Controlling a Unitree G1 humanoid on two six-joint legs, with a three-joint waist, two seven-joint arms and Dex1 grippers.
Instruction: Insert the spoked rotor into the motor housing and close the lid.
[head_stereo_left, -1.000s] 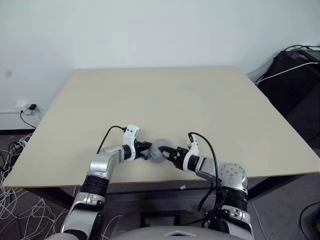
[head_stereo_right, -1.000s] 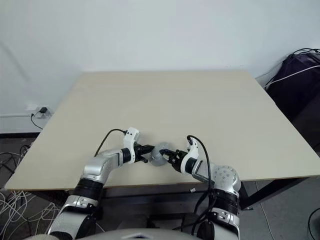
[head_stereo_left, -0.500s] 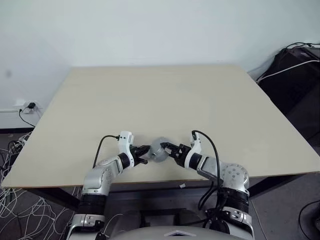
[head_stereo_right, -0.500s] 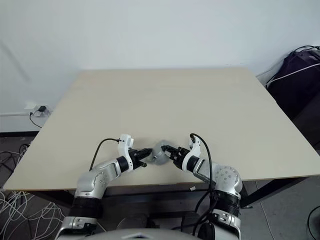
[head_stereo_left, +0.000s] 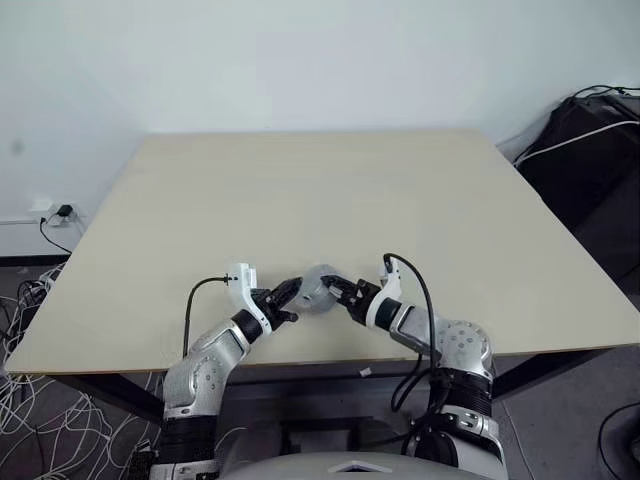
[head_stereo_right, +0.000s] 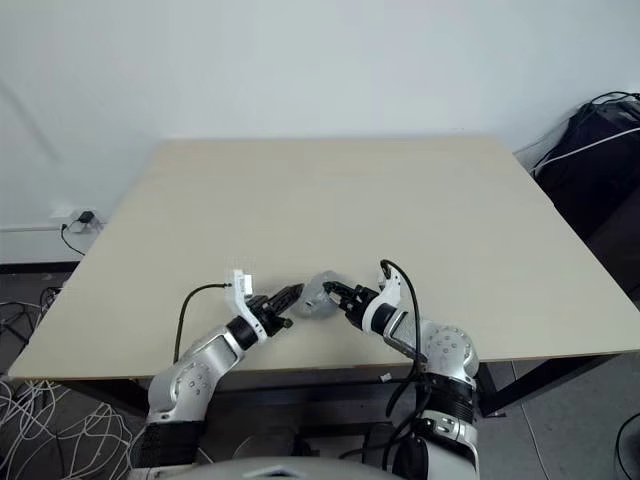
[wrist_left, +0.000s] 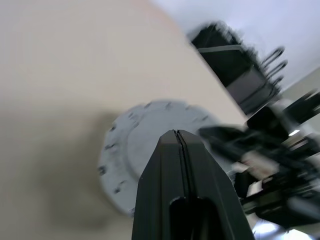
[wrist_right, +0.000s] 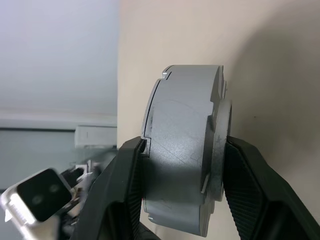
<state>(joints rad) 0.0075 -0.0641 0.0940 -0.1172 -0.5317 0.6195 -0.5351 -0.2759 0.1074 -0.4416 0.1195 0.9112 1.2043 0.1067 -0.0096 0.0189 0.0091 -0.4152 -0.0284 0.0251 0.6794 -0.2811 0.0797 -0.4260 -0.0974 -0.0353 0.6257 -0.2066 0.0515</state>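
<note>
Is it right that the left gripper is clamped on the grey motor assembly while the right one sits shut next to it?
No, the sides are swapped. The right gripper is clamped across the grey motor assembly, as the right wrist view shows. The left gripper is the shut one, its tip just in front of the assembly's flat face in the left wrist view.

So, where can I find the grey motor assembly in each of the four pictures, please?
Left eye view: the grey motor assembly sits near the table's front edge, between both grippers.
Right eye view: same spot, low and central.
Left wrist view: a round flanged grey face, partly behind the shut left gripper.
Right wrist view: edge-on, clamped by the right gripper.
Shared landmark: the beige table.
</note>
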